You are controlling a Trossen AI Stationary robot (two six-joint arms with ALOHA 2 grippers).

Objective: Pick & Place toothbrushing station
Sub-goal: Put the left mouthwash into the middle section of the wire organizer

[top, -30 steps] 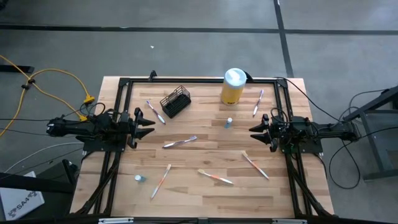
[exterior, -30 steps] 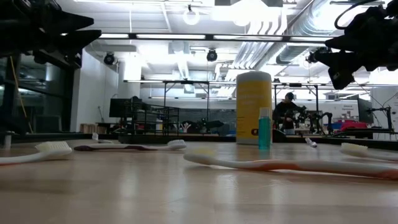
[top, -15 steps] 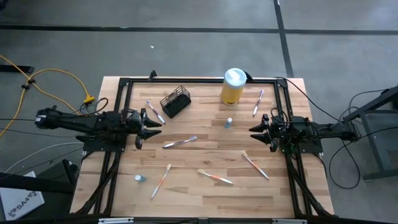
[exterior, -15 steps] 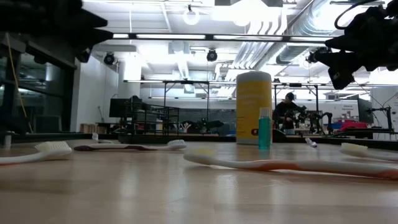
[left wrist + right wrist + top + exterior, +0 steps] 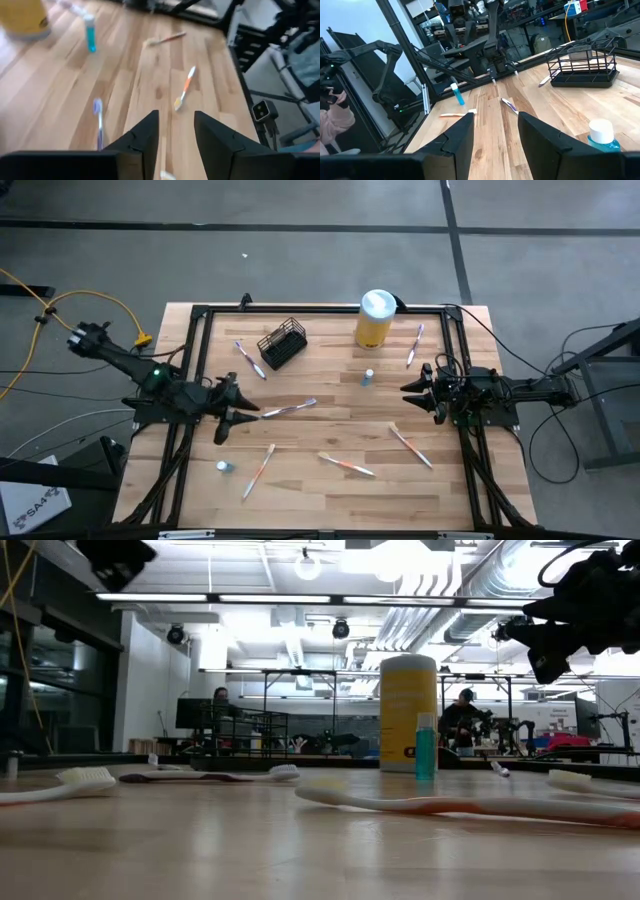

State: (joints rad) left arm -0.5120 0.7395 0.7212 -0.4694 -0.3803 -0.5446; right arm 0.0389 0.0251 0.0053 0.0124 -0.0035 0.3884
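The toothbrushing station, a small black wire-mesh holder [image 5: 282,343], sits on the wooden table at the far left and also shows in the right wrist view [image 5: 582,65]. No gripper touches it. My left gripper [image 5: 243,415] hangs open above the table's left side, nearer than the holder, tipped downward and pointing toward the right; nothing is between its fingers [image 5: 175,135]. My right gripper [image 5: 408,388] waits open and level at the table's right side, also with nothing between its fingers [image 5: 495,135].
A yellow canister with a white lid [image 5: 374,320] stands at the far middle, with a small blue tube [image 5: 368,377] in front of it. Several toothbrushes lie scattered on the table; a grey one [image 5: 289,408] is just right of my left gripper. Another small tube [image 5: 222,467] lies near left.
My left gripper has risen, swung toward the table's near edge and tipped downward; in the low view it has climbed almost out of the picture. The holder and the toothbrushes have not moved.
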